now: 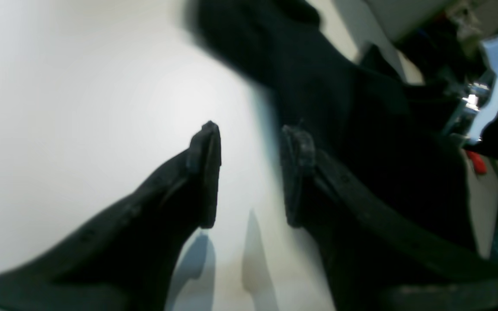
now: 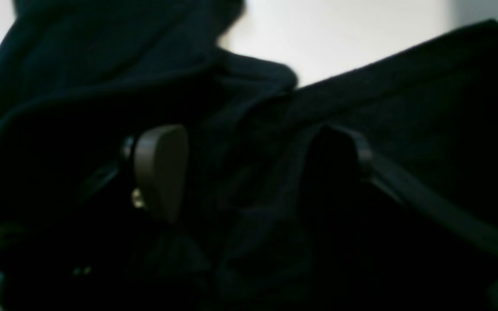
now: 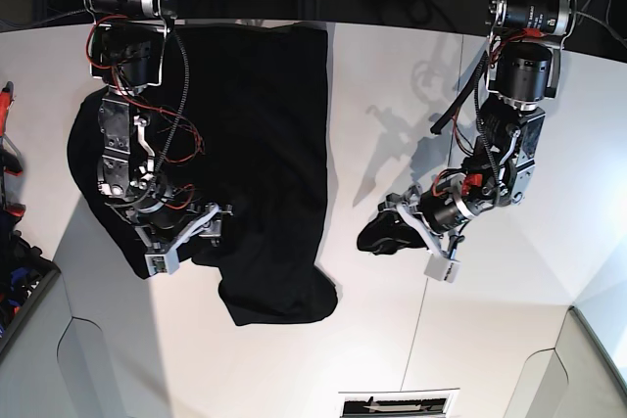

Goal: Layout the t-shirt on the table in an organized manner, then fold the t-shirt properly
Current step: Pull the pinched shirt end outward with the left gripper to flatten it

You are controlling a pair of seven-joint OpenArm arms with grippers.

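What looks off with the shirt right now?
The t-shirt is not laid flat. It lies rumpled toward one side of the table, doubled over itself, with one rounded lobe sticking out of its outline. The right gripper sits open among its folds.

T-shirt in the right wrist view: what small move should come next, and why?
Probably close the right hand on the t-shirt: its jaws stand open with a raised fold of cloth between them, and the shirt lies bunched on the table. The left hand is partly open over bare table, holding nothing.
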